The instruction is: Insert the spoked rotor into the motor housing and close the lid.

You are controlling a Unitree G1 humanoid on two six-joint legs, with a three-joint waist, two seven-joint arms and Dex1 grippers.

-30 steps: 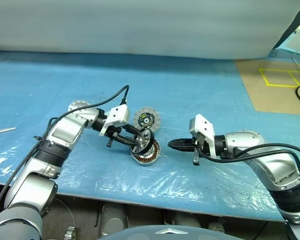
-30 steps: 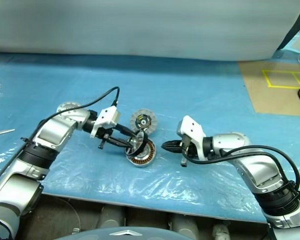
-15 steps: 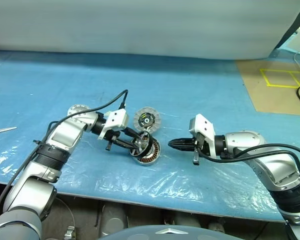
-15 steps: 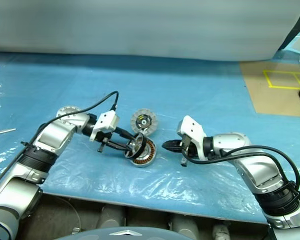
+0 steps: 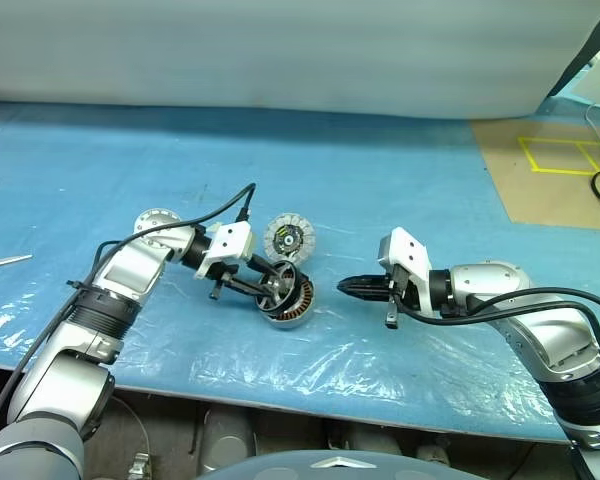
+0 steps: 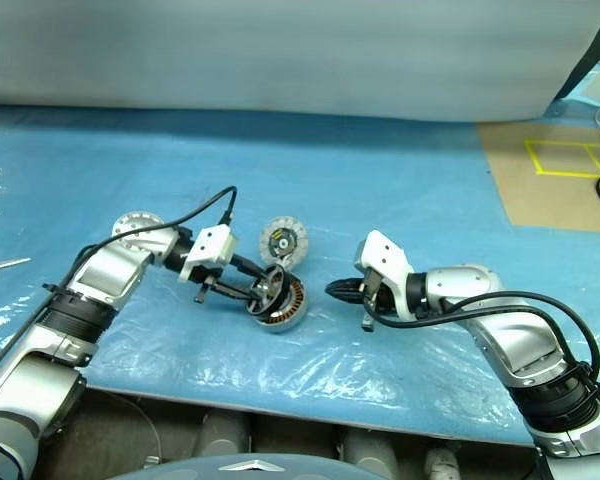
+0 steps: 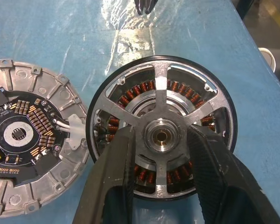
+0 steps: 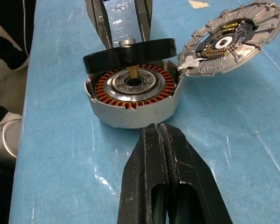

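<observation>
- The rotor (image 8: 129,52) is pinched in my left gripper (image 7: 161,140), one finger on each side of its hub. It sits tilted over the housing (image 8: 133,95): the edge on my left arm's side rests at the housing rim, while the edge facing my right arm is lifted, leaving the copper windings in view underneath.
- In my left wrist view the rotor's rim nearly rings the windings, so I judge it roughly centred over the cup but not yet flat in it.
- The coming move turns on that tilt. The rotor's axis leans away from the housing's upright axis, so I need to level it and press straight down.
- The housing stands on the blue sheet (image 5: 400,180) between my two grippers, touching the left one's load.
- The lid (image 5: 289,237) lies just beside the housing on the far side, segmented face up and tipped against it.
- My right gripper (image 5: 346,288) is clenched empty, hovering near the housing's right side and pointing at it. It is the free hand for the lid.
</observation>
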